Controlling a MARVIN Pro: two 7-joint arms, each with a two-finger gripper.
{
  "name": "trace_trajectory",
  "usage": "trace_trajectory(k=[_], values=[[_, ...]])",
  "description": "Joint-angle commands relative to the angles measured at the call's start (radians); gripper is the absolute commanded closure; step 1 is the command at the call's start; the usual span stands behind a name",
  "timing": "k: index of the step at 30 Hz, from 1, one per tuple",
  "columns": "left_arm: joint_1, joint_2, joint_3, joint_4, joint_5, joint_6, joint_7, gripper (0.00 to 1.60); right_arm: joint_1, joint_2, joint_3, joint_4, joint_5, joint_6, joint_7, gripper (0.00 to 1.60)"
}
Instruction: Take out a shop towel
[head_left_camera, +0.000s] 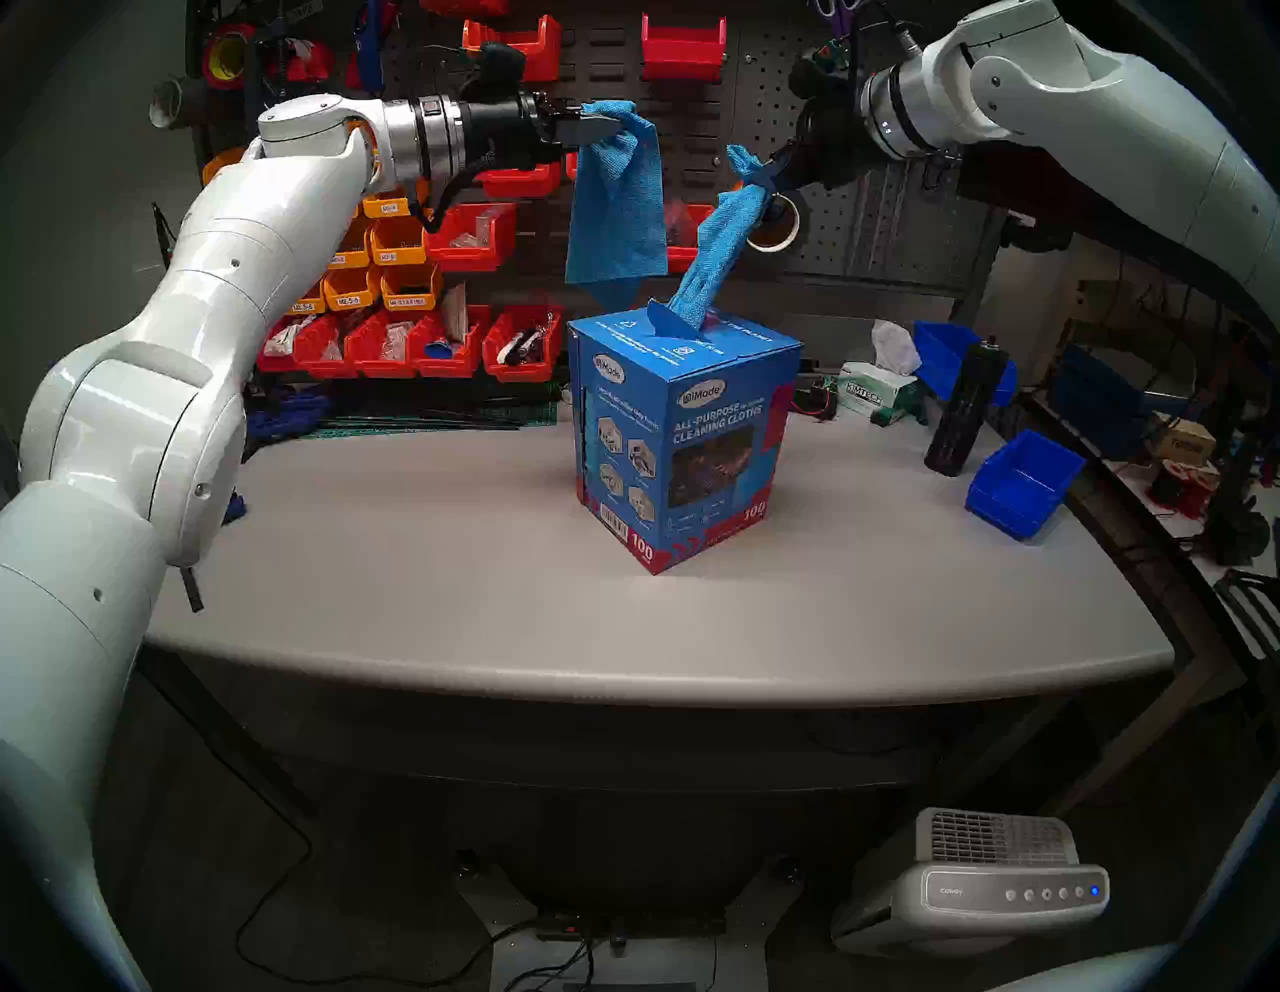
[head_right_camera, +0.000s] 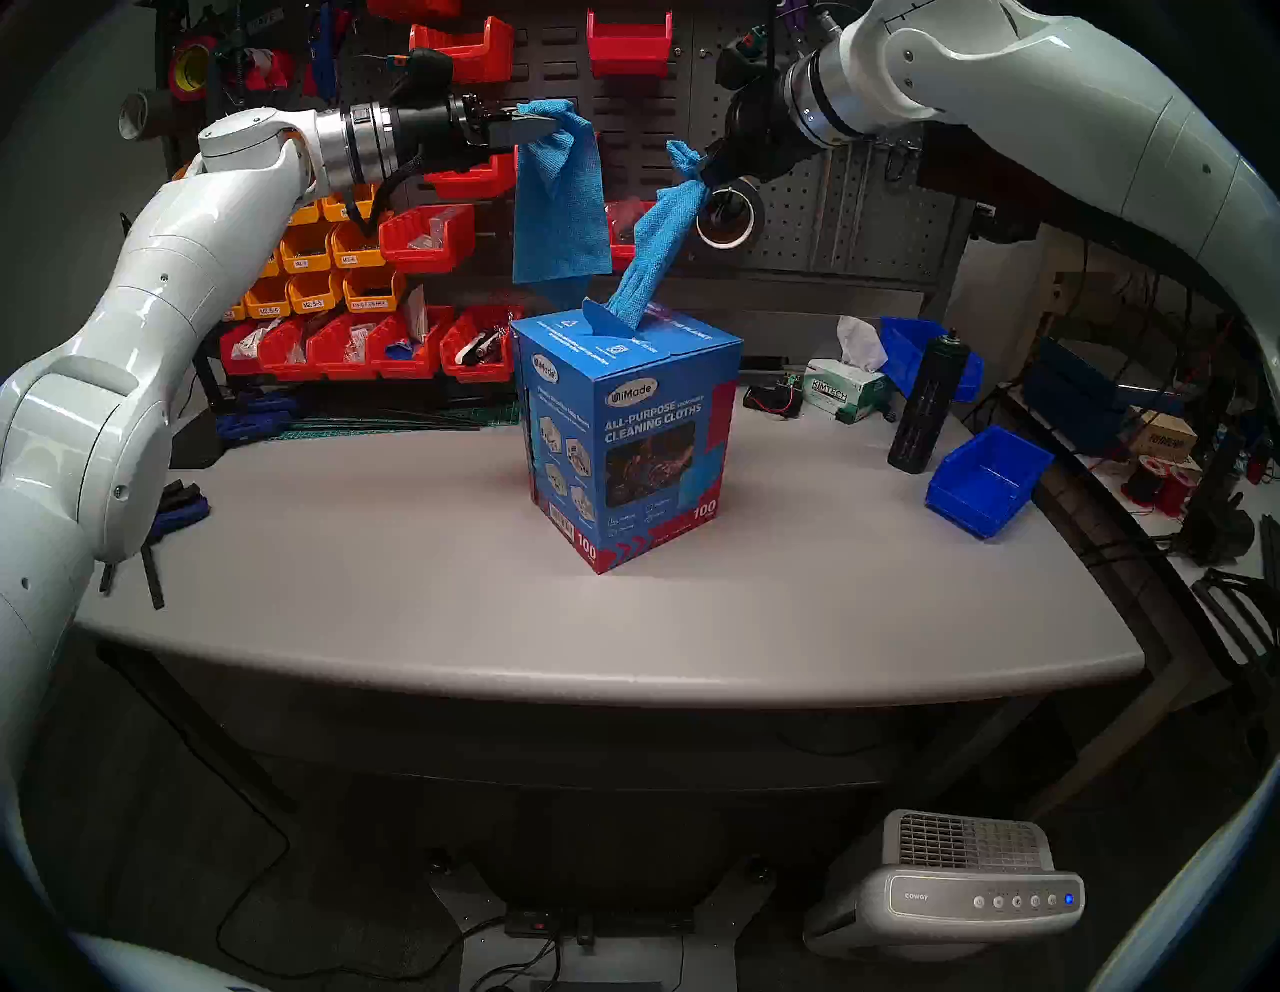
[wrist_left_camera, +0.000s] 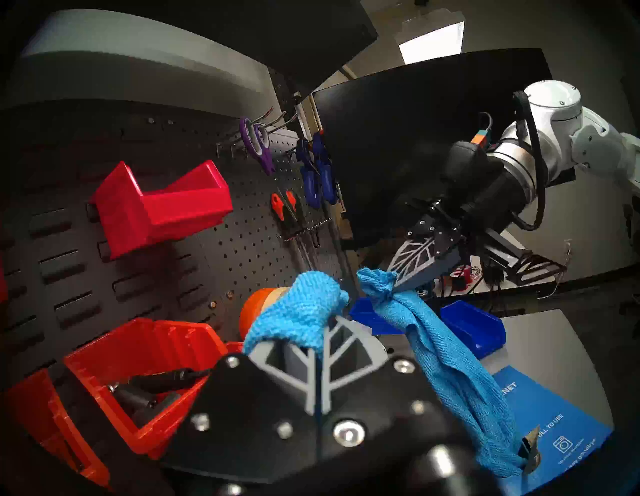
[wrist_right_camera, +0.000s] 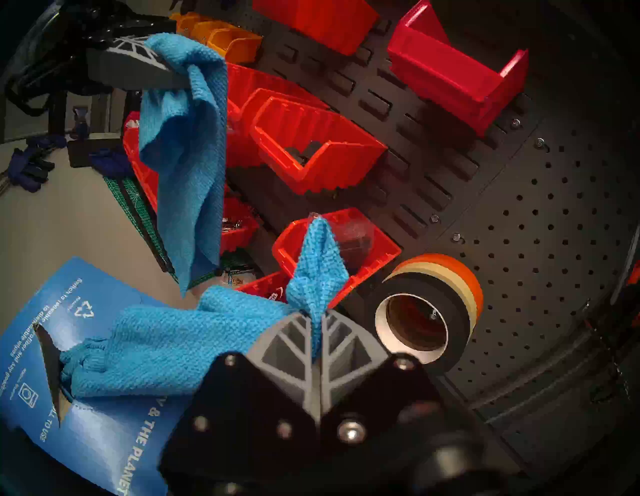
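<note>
A blue printed carton stands upright mid-table. One sky-blue shop towel hangs limp and free, above and to the left of the carton's top, with my left gripper shut on its upper corner. A second shop towel runs taut from the slot in the carton's top up to my right gripper, which is shut on its end. The right wrist view shows this towel still entering the slot, pinched in the right gripper. In the left wrist view, the left gripper pinches a towel fold.
Red and orange bins line the pegboard wall just behind both grippers, and a tape roll hangs near the right one. At the table's right stand a Kimtech tissue box, a black bottle and a blue bin.
</note>
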Motion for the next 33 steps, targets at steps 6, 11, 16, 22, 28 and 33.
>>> trace_trajectory(k=[6,11,16,22,28,33], values=[[-0.054,-0.002,-0.020,-0.010,-0.011,0.000,-0.003,1.60,0.038,-0.006,0.037,-0.002,0.010,-0.014,-0.027,0.00],[-0.054,-0.002,-0.020,-0.010,-0.011,0.000,-0.003,1.60,0.039,-0.007,0.037,-0.004,0.014,-0.011,-0.031,0.00],[-0.054,-0.002,-0.020,-0.010,-0.011,0.000,-0.003,1.60,0.039,-0.009,0.036,-0.005,0.018,-0.009,-0.036,0.00],[-0.054,-0.002,-0.020,-0.010,-0.011,0.000,-0.003,1.60,0.041,-0.013,0.036,0.000,0.019,-0.010,-0.041,0.00],[-0.054,-0.002,-0.020,-0.010,-0.011,0.000,-0.003,1.60,0.046,-0.015,0.032,0.008,0.014,-0.005,-0.043,0.00],[-0.054,-0.002,-0.020,-0.010,-0.011,0.000,-0.003,1.60,0.058,0.000,0.013,0.009,0.003,0.040,-0.059,0.00]])
